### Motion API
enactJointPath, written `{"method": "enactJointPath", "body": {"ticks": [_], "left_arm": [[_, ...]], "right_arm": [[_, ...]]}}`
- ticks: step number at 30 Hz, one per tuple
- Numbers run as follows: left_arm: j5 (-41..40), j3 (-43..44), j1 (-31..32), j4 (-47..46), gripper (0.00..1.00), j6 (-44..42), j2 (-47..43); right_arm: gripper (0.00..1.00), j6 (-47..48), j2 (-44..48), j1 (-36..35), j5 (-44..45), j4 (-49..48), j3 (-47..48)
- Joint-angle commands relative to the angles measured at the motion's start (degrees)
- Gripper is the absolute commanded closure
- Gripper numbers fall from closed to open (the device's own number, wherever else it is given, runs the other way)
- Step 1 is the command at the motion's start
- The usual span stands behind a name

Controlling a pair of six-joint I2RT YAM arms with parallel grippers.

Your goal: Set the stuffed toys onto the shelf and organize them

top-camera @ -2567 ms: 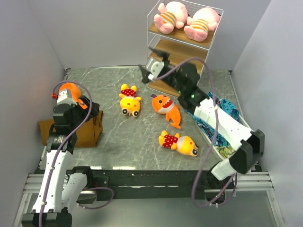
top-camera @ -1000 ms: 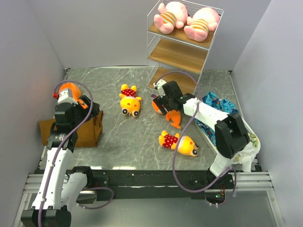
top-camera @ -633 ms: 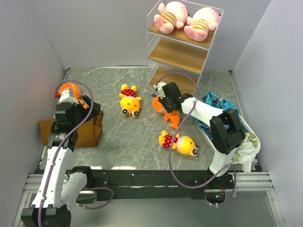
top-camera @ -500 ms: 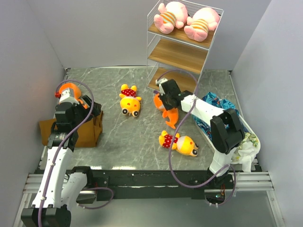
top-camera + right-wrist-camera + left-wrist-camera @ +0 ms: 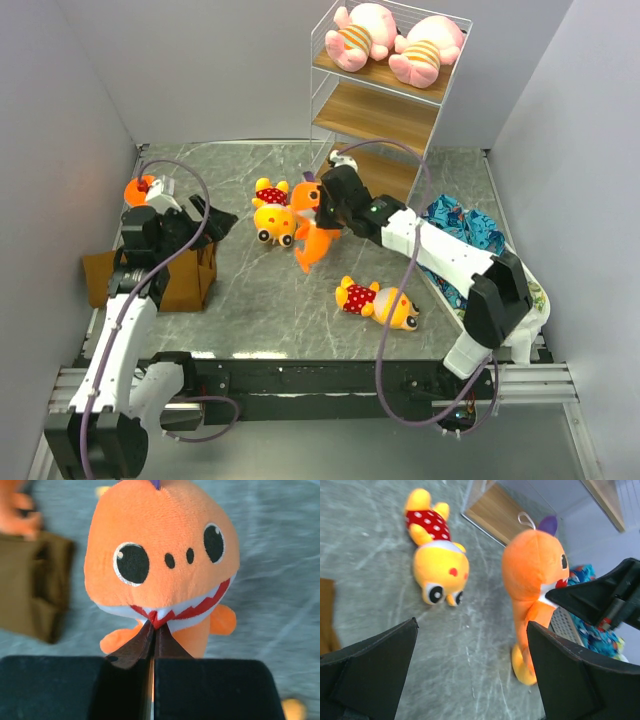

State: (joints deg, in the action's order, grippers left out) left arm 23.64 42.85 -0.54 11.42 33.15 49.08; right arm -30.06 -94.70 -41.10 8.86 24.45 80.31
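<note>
My right gripper (image 5: 322,207) is shut on an orange fish-like toy (image 5: 312,240), pinching its red and white mouth (image 5: 165,614), and the toy hangs off the table. My left gripper (image 5: 215,222) is open and empty and faces this toy (image 5: 534,570) from the left. One yellow toy with a red dotted shirt (image 5: 272,212) lies just left of the held fish. Another yellow toy (image 5: 385,303) lies nearer the front. Two pink striped toys (image 5: 362,30) (image 5: 428,47) lie on the top board of the white wire shelf (image 5: 376,112).
A brown cloth (image 5: 165,278) lies under the left arm, with an orange object (image 5: 138,188) partly hidden behind that arm. A blue patterned cloth (image 5: 462,222) sits in a tray at the right. The shelf's middle and bottom boards (image 5: 492,514) are bare.
My right gripper has closed on the orange fish toy and lifted it up and to the left. The left gripper has swung right, toward the middle of the table.
</note>
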Motion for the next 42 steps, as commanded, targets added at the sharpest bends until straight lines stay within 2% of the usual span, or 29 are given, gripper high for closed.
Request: {"method": "enactJointPath", "body": {"ticks": [1,6,11,21,24,25,27,28,30,31,32,36,37,39,42], "left_arm": [[9.49,1.44,0.18,-7.02,0.04,2.80,3.12],[11.96,2.15,2.73,-10.98,0.04,5.17,5.23],[11.87,1.89,6.59,-15.81,0.04,6.58,6.99],[8.97,4.43,11.78,-17.40,0.03,6.84,12.88],[8.53,4.52,12.58,-18.10,0.20,7.11,13.85],[8.96,4.61,12.58,-18.45,0.36,7.37,14.28],[10.19,4.87,12.58,-18.71,0.52,8.34,14.81],[10.63,5.05,12.58,-18.80,0.66,8.95,15.43],[12.39,5.66,12.58,-19.15,0.79,9.57,15.87],[13.01,5.67,12.58,-19.59,0.94,10.44,15.96],[14.23,5.75,12.58,-20.38,0.99,11.06,15.96],[16.61,5.40,12.58,-22.32,0.99,14.40,15.17],[16.88,5.58,12.49,-22.23,0.99,15.45,14.91],[18.62,5.84,12.40,-22.93,0.99,16.68,14.82],[20.91,6.80,11.88,-23.55,0.99,20.11,14.99]], "right_arm": [[1.00,-9.74,5.75,-4.86,-1.13,-7.73,-0.77],[1.00,-11.94,6.63,-9.60,-0.86,-11.08,-1.38],[1.00,-12.21,6.45,-10.66,-0.25,-11.88,-1.04],[1.00,-10.46,10.14,-11.81,-2.53,-17.15,-5.34],[1.00,-8.96,10.93,-11.90,-3.59,-17.94,-6.39],[0.98,-8.44,11.28,-11.98,-4.46,-18.90,-6.75],[0.96,-6.24,12.60,-11.90,-5.43,-20.31,-8.41],[0.92,-5.19,12.95,-11.90,-6.22,-21.53,-8.85],[0.87,-2.03,13.92,-11.90,-6.84,-22.16,-9.82],[0.82,-0.45,14.27,-11.90,-7.54,-23.12,-10.26],[0.79,2.18,15.23,-11.90,-8.68,-23.48,-11.13],[0.60,8.43,18.84,-11.90,-8.69,-26.01,-14.65],[0.52,10.88,19.72,-11.81,-8.69,-26.55,-15.27],[0.46,14.05,22.62,-11.81,-8.69,-27.25,-17.20],[0.35,25.37,26.92,-11.98,-14.28,-29.97,-21.33]]}}
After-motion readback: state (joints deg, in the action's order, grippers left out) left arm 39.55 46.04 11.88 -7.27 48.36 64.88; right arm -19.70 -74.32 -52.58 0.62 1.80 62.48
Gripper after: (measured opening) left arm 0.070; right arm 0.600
